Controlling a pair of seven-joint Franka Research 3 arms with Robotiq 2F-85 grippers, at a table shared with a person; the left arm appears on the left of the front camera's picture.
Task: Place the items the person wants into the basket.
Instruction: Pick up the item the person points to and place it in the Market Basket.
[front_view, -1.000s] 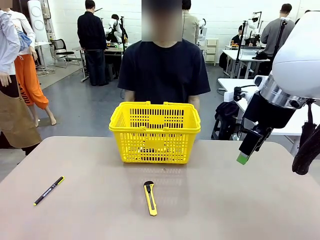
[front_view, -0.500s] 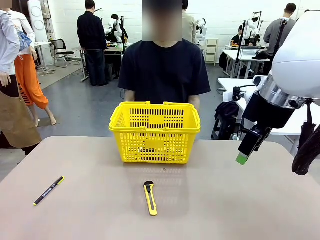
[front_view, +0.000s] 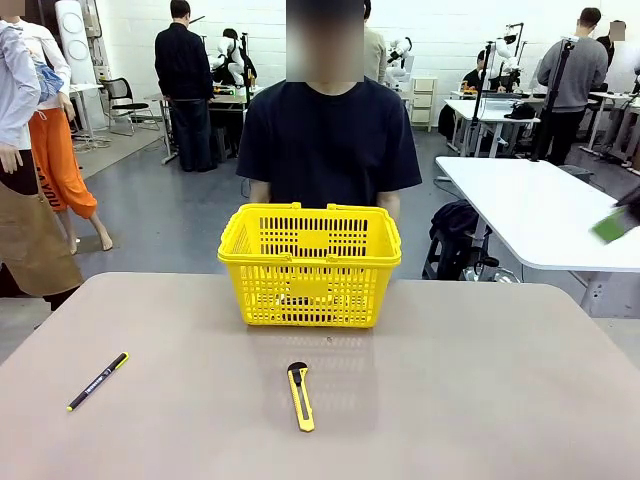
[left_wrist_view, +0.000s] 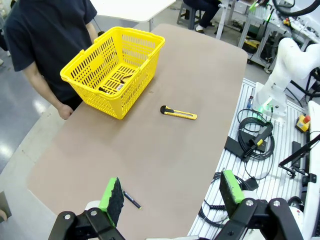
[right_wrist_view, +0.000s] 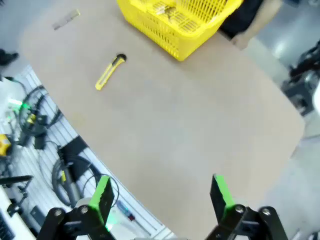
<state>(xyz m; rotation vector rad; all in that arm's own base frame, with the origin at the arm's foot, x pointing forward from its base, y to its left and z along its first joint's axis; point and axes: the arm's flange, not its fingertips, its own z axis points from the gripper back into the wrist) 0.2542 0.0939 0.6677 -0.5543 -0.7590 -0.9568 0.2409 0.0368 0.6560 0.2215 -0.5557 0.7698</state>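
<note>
1. A slim black pen (front_view: 97, 382) lies at the bench's (front_view: 480, 400) left.
2. The left gripper (left_wrist_view: 170, 192) hangs released, high over the bench edge.
3. The yellow basket (front_view: 310, 262) stands at the far middle, before the person (front_view: 328, 140); dark items (left_wrist_view: 114, 84) lie inside.
4. A yellow utility knife (front_view: 300, 396) lies near the basket's front.
5. The right gripper (right_wrist_view: 161, 197) is released, holding nothing.

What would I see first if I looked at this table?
The big bright yellow basket at the far side of the table, right in front of the person in the dark T-shirt, with a few things lying in its bottom. Nearer the robot's side lies a yellow utility knife in the middle, and a slim black pen off to the left.
</note>
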